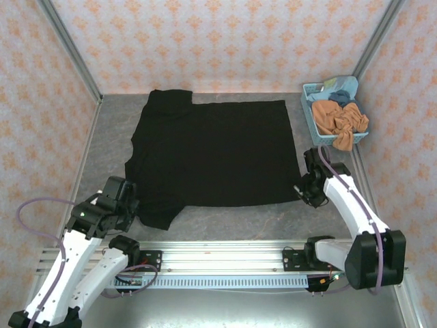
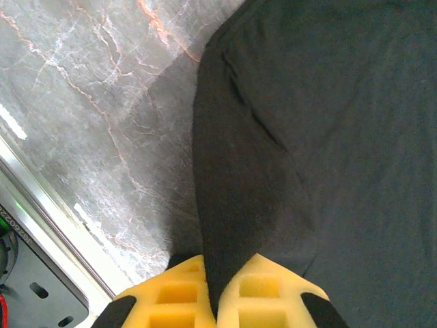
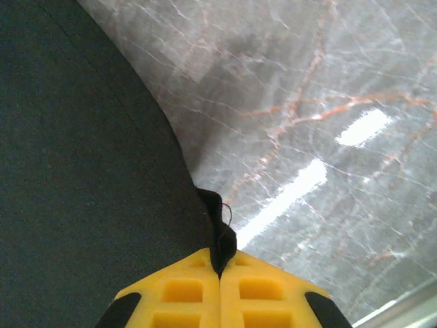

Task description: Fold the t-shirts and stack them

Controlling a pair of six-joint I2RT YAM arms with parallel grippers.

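Black t-shirt (image 1: 212, 150) flat on marble table (image 1: 225, 222), left gripper (image 2: 213, 273) clamped on sleeve at 8 o'clock; right gripper (image 3: 220, 263) pinching hem corner at 4 o'clock

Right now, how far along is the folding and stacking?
Done: the black t-shirt lies spread flat. In hand: the left tool and right tool are each shut on its near edge. Left: no fold is made, and the orange t-shirt and a bluish garment sit bunched in the basket.

Matt black cloth t-shirt (image 1: 215, 150), smooth — glossy veined stone-look table (image 1: 232, 220), plastic basket (image 1: 308, 109), metal rail (image 1: 218, 247)
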